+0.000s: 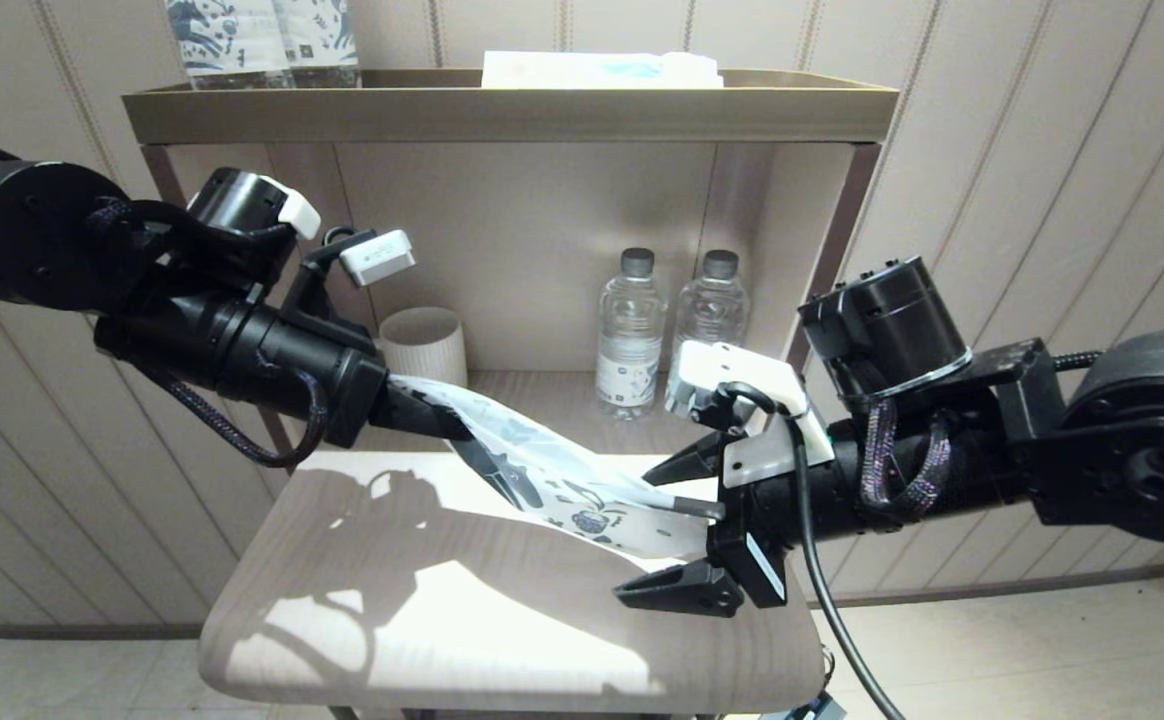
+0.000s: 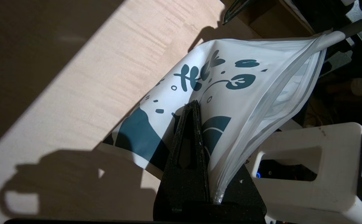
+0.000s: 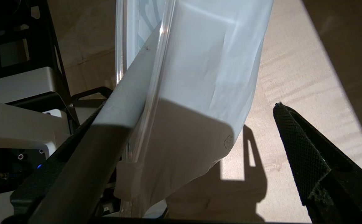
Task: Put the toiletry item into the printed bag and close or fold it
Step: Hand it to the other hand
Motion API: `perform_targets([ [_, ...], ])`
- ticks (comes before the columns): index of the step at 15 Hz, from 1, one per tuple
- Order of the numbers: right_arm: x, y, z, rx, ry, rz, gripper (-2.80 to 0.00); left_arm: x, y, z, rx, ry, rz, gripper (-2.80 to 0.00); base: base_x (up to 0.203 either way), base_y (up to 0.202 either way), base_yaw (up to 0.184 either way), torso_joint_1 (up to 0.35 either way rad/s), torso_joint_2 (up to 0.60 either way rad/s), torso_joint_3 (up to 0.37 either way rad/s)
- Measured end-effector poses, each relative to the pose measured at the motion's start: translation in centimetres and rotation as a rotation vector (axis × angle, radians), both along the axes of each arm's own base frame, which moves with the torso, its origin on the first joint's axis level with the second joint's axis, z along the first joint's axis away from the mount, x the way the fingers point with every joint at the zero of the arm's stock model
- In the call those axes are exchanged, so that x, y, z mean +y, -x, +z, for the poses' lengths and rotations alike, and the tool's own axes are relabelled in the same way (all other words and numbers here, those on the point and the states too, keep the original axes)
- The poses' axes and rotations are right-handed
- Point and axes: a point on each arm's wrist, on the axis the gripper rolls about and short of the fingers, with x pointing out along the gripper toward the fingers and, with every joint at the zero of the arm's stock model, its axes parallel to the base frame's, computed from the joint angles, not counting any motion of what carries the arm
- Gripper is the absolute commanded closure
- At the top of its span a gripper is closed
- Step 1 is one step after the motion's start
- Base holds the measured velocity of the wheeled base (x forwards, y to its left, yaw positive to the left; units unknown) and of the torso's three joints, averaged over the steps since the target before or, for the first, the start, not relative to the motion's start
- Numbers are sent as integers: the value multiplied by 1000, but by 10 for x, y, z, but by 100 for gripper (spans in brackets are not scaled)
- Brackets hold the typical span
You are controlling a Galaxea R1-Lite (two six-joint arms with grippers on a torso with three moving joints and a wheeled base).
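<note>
Currently our left gripper (image 1: pixel 447 425) fingers clench the printed bag (image 1: pixel 562 480) above the worktop (image 1: pixel 392 620). The toothbrush (image 1: pixel 687 507) is partly inserted; our right gripper (image 1: pixel 687 530) fingers stand released. Full insertion and closing remain.

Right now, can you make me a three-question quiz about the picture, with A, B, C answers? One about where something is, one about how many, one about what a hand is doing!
1. Where do the clear water bottles stand?
A. on the shelf behind the table
B. on the floor
C. inside the printed bag

2. How many clear water bottles stand there?
A. one
B. two
C. four

3. What is the left hand doing?
A. hanging open
B. pinching the printed bag
C. holding a cup

Answers:
1 A, they stand side by side in the shelf nook.
2 B, two dark caps show.
3 B, it is shut on one end of the bag, while the right hand stands wide open at the bag's mouth, where the toothbrush pokes in.
</note>
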Motion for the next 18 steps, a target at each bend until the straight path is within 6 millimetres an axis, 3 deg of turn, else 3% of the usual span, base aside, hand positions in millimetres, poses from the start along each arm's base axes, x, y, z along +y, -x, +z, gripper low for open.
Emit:
perform_targets([
  [3, 0, -2, -1, 2, 2, -9, -280, 0, 0, 0, 0, 0, -1, 0, 0, 0, 0, 0, 0, 0],
  [4, 0, -2, -2, -1, 6, -16, 0, 0, 1, 0, 0, 0, -1, 0, 0, 0, 0, 0, 0, 0],
  [18, 3, -8, 0, -21, -14, -32, 0, -1, 4, 1, 3, -1, -12, 0, 0, 0, 0, 0, 0, 0],
])
